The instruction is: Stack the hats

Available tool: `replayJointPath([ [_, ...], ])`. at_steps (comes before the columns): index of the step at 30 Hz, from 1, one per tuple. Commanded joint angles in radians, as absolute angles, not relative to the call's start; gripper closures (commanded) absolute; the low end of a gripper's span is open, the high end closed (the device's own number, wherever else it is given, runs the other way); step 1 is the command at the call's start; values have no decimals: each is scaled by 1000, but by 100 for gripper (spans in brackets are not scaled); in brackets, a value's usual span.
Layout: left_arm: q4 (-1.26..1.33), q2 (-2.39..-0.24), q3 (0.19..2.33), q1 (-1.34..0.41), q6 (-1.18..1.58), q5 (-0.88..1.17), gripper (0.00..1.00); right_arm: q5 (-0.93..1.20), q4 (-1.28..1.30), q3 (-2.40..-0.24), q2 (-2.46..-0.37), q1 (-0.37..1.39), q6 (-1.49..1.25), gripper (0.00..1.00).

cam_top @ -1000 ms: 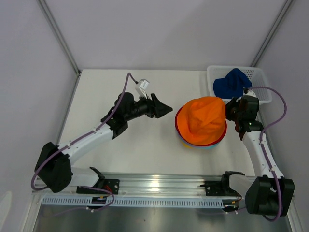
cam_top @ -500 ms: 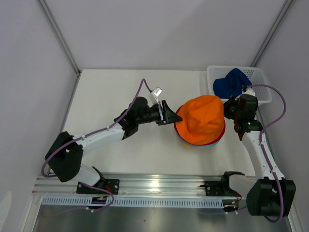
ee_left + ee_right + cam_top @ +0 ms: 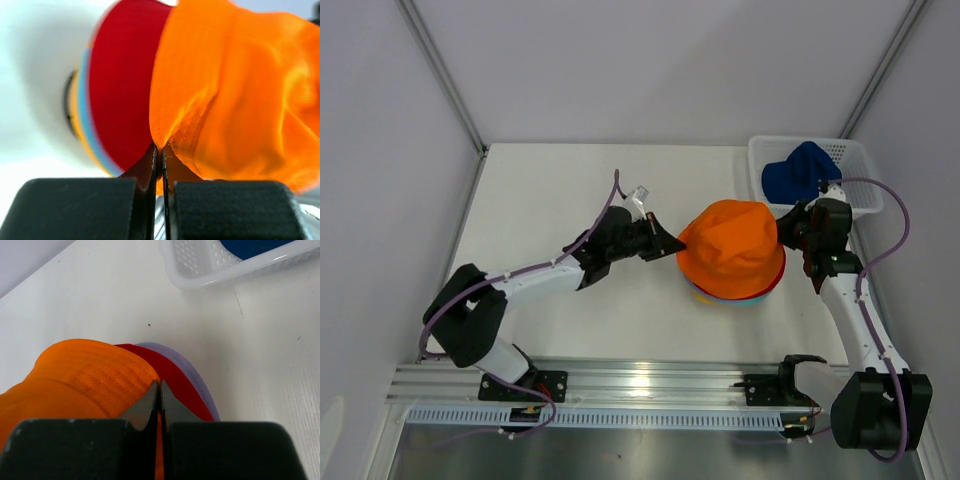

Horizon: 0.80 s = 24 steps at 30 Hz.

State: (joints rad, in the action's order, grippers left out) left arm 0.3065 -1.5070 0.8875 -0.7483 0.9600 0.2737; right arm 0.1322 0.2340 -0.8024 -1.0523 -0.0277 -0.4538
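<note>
The orange hat [image 3: 732,245] sits on top of a stack in the middle right of the table. My left gripper [image 3: 675,243] is shut on the left edge of its brim; the left wrist view shows the orange hat [image 3: 240,90] fabric pinched between the closed fingers of the left gripper [image 3: 160,150]. Under it lie the red hat [image 3: 120,85], a teal brim [image 3: 86,115] and a yellow brim [image 3: 75,117]. My right gripper [image 3: 782,232] is shut on the orange brim's right edge [image 3: 75,375], over the red hat [image 3: 175,380] and the lavender hat [image 3: 197,377]. The dark blue hat [image 3: 800,170] lies in the basket.
The white mesh basket [image 3: 860,160] stands at the back right corner, right behind my right wrist. It also shows at the top of the right wrist view as the basket [image 3: 200,270]. White walls close in the table's left, right and far sides.
My left arm has reached right to the stack and its gripper has gone from open to shut on the orange brim. The orange hat's crown has shifted a little. The right arm has barely moved.
</note>
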Motion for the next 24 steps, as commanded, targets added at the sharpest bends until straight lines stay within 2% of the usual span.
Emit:
replayJointPath([
  [1,291,-1575,839,-730,930,221,99,124,206,-782,-1066,-26,-437,100],
  [6,316,-1696,827,-738,922,262,99,117,209,-769,-1095,-25,-423,100],
  [14,356,-1683,785,-772,769,320,97,112,256,-787,-1152,-25,-381,100],
  [17,368,-1609,778,-827,668,321,87,126,236,-796,-1169,-26,-367,100],
  [22,233,-1533,827,-904,604,272,78,195,178,-871,-1268,-20,-356,100],
  [24,204,-1502,810,-904,618,243,68,221,157,-919,-1327,-6,-333,100],
])
